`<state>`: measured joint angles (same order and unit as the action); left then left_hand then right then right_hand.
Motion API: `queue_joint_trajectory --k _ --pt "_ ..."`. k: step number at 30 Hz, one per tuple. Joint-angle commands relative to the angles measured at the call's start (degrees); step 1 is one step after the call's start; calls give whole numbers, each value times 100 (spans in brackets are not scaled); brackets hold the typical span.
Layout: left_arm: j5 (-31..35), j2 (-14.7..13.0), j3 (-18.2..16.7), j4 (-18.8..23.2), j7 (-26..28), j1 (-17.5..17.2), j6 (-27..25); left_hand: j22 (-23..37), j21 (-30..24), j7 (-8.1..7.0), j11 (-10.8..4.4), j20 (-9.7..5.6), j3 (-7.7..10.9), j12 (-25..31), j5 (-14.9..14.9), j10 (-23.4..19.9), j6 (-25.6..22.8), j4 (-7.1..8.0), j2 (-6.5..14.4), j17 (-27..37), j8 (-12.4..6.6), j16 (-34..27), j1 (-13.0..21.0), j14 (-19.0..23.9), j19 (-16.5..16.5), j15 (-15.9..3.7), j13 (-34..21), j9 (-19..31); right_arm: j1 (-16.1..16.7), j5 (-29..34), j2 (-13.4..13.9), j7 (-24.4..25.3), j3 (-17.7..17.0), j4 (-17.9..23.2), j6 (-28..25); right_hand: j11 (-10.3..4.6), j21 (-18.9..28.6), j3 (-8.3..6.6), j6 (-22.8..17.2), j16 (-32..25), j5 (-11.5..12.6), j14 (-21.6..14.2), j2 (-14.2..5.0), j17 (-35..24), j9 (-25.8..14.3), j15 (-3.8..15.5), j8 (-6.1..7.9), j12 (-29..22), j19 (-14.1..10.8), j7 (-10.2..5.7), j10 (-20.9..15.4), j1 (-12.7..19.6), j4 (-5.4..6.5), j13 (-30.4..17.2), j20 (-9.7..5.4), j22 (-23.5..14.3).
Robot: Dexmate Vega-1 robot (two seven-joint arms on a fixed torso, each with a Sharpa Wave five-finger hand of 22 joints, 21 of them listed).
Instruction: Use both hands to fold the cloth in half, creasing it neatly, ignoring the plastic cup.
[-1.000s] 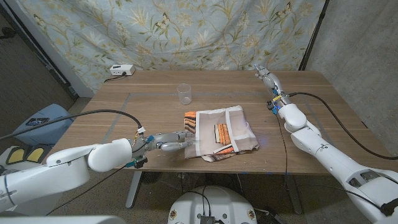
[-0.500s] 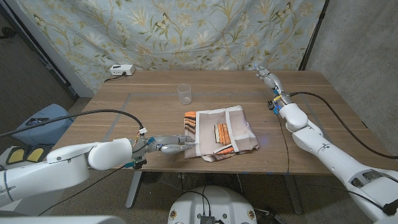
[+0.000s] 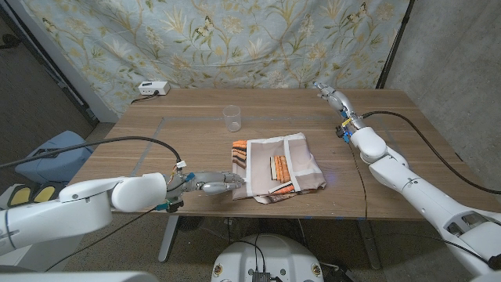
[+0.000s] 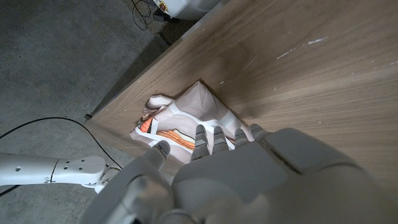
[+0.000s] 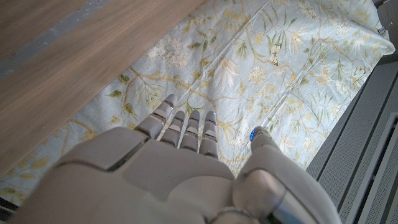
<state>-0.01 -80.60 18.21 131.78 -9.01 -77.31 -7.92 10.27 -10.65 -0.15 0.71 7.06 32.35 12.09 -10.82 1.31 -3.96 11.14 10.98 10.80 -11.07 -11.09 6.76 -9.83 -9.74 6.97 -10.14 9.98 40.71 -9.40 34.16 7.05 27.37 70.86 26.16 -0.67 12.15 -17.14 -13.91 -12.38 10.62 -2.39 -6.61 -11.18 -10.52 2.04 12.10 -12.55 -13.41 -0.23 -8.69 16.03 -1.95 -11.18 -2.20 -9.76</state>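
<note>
The cloth (image 3: pixel 278 167), cream with orange stripes, lies rumpled and partly folded over itself on the middle of the table, near the front edge. My left hand (image 3: pixel 215 184) is low over the table just left of it, fingers stretched out and reaching the cloth's near left corner, holding nothing. In the left wrist view the fingertips (image 4: pixel 202 135) point at the cloth (image 4: pixel 186 115), which is bunched at the table's edge. My right hand (image 3: pixel 330 95) hovers far from the cloth at the back right of the table, fingers straight and empty; it also shows in the right wrist view (image 5: pixel 180 155).
A clear plastic cup (image 3: pixel 231 117) stands upright behind the cloth's left side. A small white box (image 3: pixel 153 88) sits at the table's back left corner. A floral curtain (image 5: pixel 249 68) hangs behind the table (image 3: pixel 149 145).
My left hand has barely moved, its fingertips still at the cloth's near left corner. My right hand has shifted slightly left at the back of the table.
</note>
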Motion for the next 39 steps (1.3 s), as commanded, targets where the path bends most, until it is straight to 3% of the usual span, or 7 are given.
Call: queue_joint_trajectory --k 1,5,8,17,24,32,39 --pt "-30 -61 203 17 -43 202 -80 25 -45 -13 5 -23 51 45 -26 -56 -68 -2 24 17 -21 -27 -97 -245 -340 16 -19 20 108 544 373 199 83 822 -847 112 45 -14 -146 -36 3 -157 89 8 -43 128 56 -71 -116 72 -188 106 -146 -44 -383 -6" --pt "-55 -93 224 21 -3 219 -90 25 -51 -13 35 -39 63 55 -26 -103 -71 -1 19 16 -11 -35 -136 -217 -343 16 -19 20 157 791 512 287 119 1136 -1195 315 37 -34 -300 -65 -5 -319 122 1 -69 66 95 -154 -222 152 -405 231 -303 -107 -318 -8" --pt "-59 -106 250 30 0 245 -111 25 -59 1 24 -55 74 56 -27 -124 -83 -1 17 15 -8 -37 -169 -203 -336 16 -20 20 187 930 616 274 158 1392 -1523 459 32 -10 -437 -104 -22 -488 231 -14 -91 -24 129 -219 -312 229 -562 310 -441 -169 -188 -15" --pt "-71 -107 333 32 -39 341 -137 24 -68 19 16 -68 101 62 -28 -183 -121 -1 17 12 -4 -42 -239 -168 -340 9 -20 19 228 1090 813 127 231 1903 -2169 560 68 -15 -575 -166 -23 -749 345 -36 -132 -149 171 -292 -533 350 -728 490 -630 -253 15 -25" --pt "-99 -148 351 37 -9 371 -145 23 -74 28 11 -73 126 74 -30 -251 -154 -1 17 9 -3 -48 -295 -131 -346 14 -20 19 176 1182 955 -114 327 2158 -2514 569 70 -25 -646 -190 -25 -845 362 -43 -138 -194 191 -333 -589 395 -842 557 -674 -274 55 -27" --pt "-69 -160 400 54 -20 419 -171 22 -79 24 1 -79 153 78 -31 -305 -173 -2 18 7 5 -48 -349 -107 -352 9 -20 18 139 1436 1095 -222 431 2535 -3064 626 15 -20 -1034 -235 -32 -1066 415 -53 -145 -319 311 -476 -584 494 -1286 676 -720 -305 175 -27" --pt "-67 -170 425 61 -24 450 -199 21 -85 36 -5 -86 179 80 -33 -348 -192 -4 19 4 9 -52 -391 -74 -351 17 -20 18 139 1587 1164 -264 492 2780 -3412 615 -1 -26 -1381 -309 -34 -1375 481 -49 -139 -284 406 -587 -643 544 -1753 827 -757 -274 200 -27"
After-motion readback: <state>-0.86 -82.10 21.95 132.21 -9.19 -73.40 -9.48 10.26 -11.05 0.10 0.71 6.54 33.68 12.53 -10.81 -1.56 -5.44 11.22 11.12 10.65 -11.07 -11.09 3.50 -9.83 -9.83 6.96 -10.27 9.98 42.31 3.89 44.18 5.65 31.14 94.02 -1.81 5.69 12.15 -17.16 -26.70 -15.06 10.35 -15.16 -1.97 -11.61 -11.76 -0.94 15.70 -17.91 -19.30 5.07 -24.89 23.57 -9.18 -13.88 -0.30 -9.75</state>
